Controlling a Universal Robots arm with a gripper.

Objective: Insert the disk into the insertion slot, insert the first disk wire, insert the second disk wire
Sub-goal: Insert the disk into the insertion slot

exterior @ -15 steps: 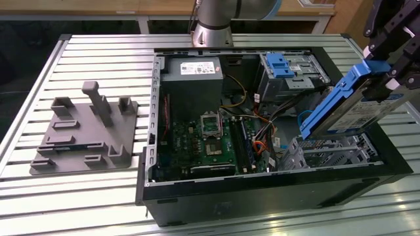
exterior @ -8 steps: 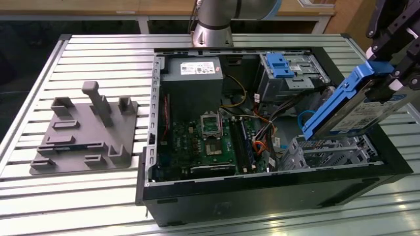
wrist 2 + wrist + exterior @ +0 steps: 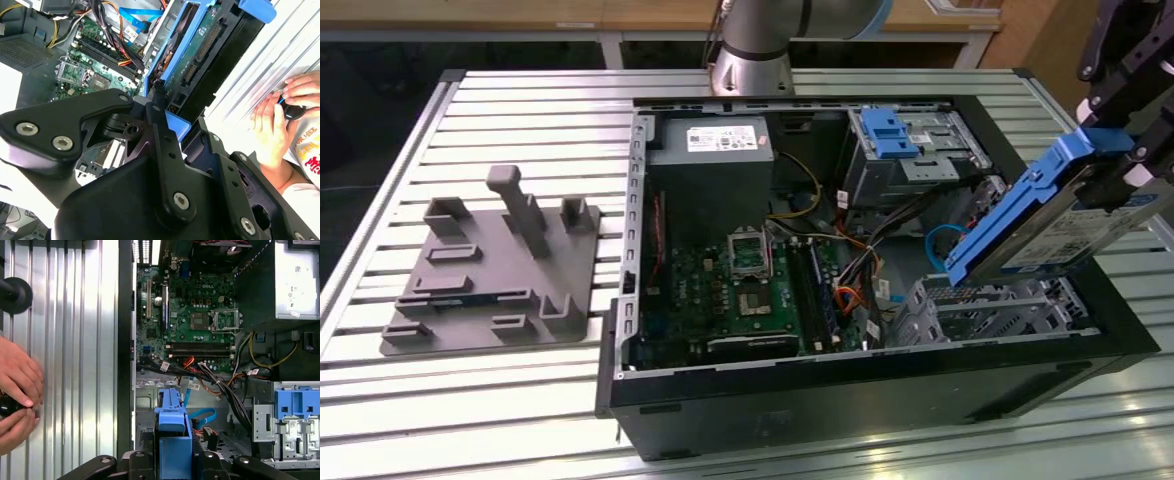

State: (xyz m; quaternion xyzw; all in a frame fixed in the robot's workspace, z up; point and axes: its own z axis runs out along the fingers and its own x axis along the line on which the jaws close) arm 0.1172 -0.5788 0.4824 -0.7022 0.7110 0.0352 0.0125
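The arm's gripper [image 3: 1125, 172], clamped on the disk [image 3: 1034, 230], holds the blue-bracketed drive tilted in the air just above the insertion slot [image 3: 994, 312], at the exterior view's right end of the open computer case [image 3: 854, 405] on a slatted table [image 3: 507, 110]. In the first wrist view, a person's hands [image 3: 17, 390] rest on the table beside the case.

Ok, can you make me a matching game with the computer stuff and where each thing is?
Things: 1 disk; 2 insertion slot; 3 grey holder plate; 4 green circuit board.
Places: A flat on the table, outside the case; B held up tilted above the case; C lying in the case's middle; D empty, in the case, below the disk.
Pairs: 1-B, 2-D, 3-A, 4-C.
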